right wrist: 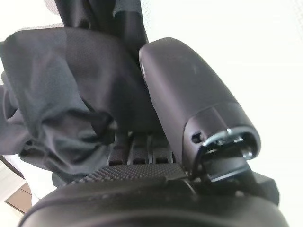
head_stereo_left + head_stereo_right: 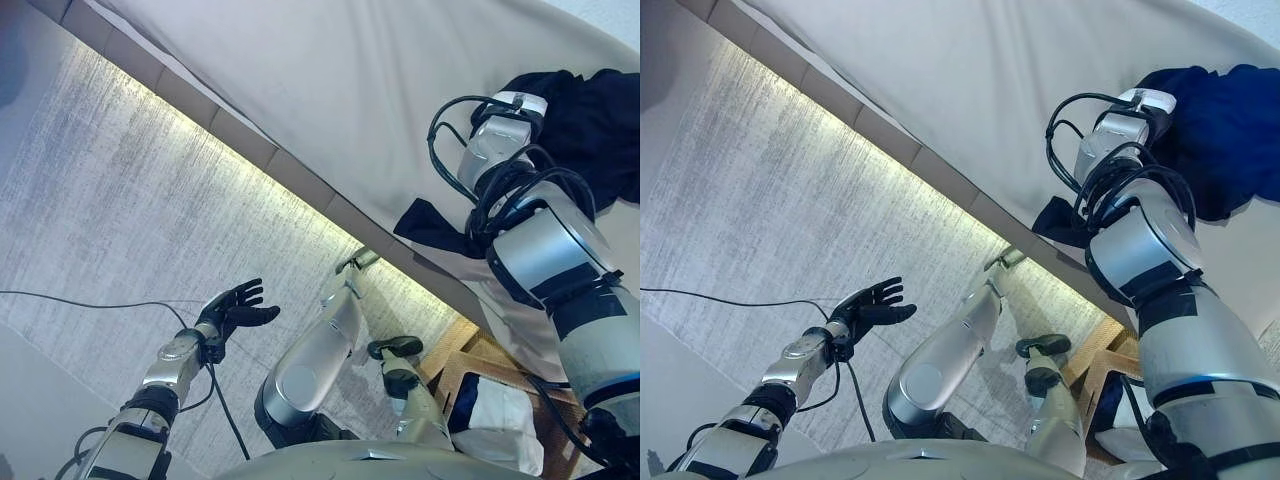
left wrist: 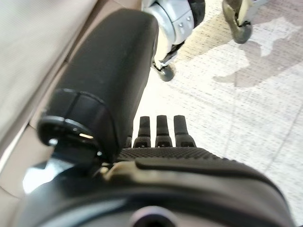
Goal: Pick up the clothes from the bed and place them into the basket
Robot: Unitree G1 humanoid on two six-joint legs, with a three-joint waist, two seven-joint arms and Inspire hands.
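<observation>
Dark navy clothes [image 2: 590,130] lie bunched on the beige bed [image 2: 350,90] at the right, with one dark end [image 2: 430,225] hanging at the bed's edge. My right hand [image 1: 142,189] is in the pile. Its thumb [image 1: 184,90] and fingers are still wide apart, just starting to close at the dark cloth [image 1: 57,94]. My left hand [image 2: 235,305] hangs open and empty over the grey carpet, well left of the bed; it also shows in the left wrist view [image 3: 189,170] with straight fingers. A wooden basket [image 2: 470,360] stands on the floor at the lower right.
A white cloth [image 2: 495,415] lies in the basket. The bed's padded side rail [image 2: 250,150] runs diagonally between the carpet [image 2: 110,180] and the mattress.
</observation>
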